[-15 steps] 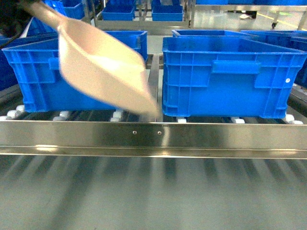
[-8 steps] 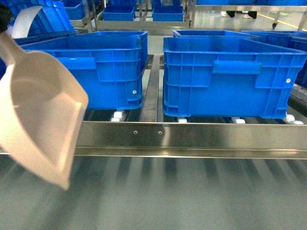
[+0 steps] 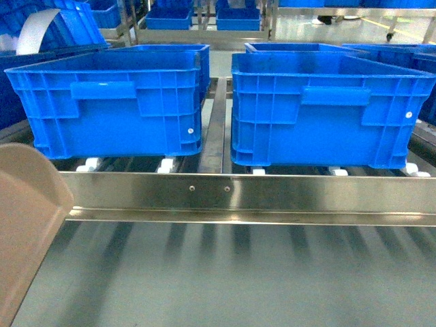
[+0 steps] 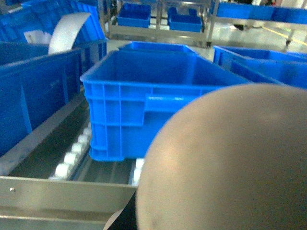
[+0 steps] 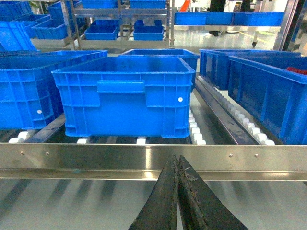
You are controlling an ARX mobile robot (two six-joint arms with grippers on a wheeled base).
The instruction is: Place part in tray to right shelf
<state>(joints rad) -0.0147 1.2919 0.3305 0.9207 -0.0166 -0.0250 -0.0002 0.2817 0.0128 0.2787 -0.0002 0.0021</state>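
Tray (image 3: 27, 225): smooth beige plastic, rounded rim.

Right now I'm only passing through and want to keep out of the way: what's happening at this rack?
A two-armed robot faces the steel shelf, where blue crates sit on white rollers. The beige scoop hangs low at the left edge of the head view, in front of the shelf's rail and filling much of the left wrist camera. The left gripper holds it. The right gripper waits closed and empty before the rail. No small blue part is in view.
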